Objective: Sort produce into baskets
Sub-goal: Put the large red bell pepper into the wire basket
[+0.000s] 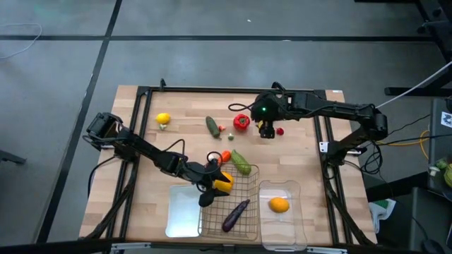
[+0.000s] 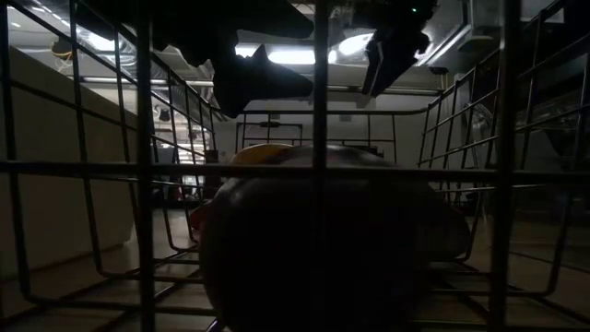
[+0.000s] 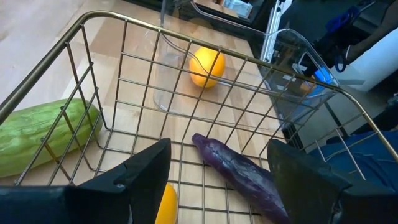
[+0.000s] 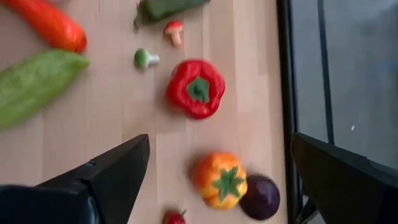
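Observation:
My left gripper (image 1: 210, 186) (image 3: 219, 149) hangs open over the far left part of the wire basket (image 1: 247, 185), fingers slanting down into it. A yellow pepper (image 1: 223, 185) (image 3: 165, 204) lies right below one finger; I cannot tell if they touch. A purple eggplant (image 3: 239, 171) (image 1: 235, 215) rests on the basket floor. An orange (image 1: 279, 204) sits in the clear bin (image 1: 291, 189). The white tray (image 1: 181, 212) stands left of the basket. My right gripper (image 1: 266, 131) (image 4: 219, 140) is open above the table's far part, over a red pepper (image 4: 196, 89) and an orange-yellow fruit (image 4: 219, 180).
Loose on the wood lie a lemon (image 1: 163, 119), a dark green cucumber (image 1: 212, 125), a light green cucumber (image 1: 241, 162), an orange-red piece (image 1: 225, 155), a small red ball (image 1: 280, 130), two tiny mushrooms (image 4: 144, 59) and a dark purple ball (image 4: 260, 196). A black frame (image 1: 321, 134) edges the table.

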Controlling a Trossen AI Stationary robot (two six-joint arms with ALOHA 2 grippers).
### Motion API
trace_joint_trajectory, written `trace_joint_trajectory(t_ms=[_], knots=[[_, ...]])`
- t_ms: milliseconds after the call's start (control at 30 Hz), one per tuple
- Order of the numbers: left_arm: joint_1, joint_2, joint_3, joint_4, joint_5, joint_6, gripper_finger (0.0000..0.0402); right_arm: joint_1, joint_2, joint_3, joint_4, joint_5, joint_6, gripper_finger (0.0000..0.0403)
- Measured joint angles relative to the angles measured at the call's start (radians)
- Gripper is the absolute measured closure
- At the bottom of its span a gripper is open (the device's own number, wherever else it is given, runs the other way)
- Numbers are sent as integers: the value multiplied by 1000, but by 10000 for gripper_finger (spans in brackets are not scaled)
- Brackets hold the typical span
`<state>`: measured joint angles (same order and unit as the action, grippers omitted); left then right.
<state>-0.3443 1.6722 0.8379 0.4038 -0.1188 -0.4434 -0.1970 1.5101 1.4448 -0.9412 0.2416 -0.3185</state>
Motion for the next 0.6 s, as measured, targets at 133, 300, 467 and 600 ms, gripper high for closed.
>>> trace_joint_trajectory(t_ms=[133,300,467,600], knots=[[0,0,0,0,0,-1,139,0,7,1,78,-1,-23,16],[0,0,0,-2,0,-6,139,0,38,1,123,-10,-56,16],[0,0,0,-2,0,-31,139,0,106,1,128,12,-85,16],[0,0,0,-1,0,-44,139,0,163,1,130,22,-183,17]])
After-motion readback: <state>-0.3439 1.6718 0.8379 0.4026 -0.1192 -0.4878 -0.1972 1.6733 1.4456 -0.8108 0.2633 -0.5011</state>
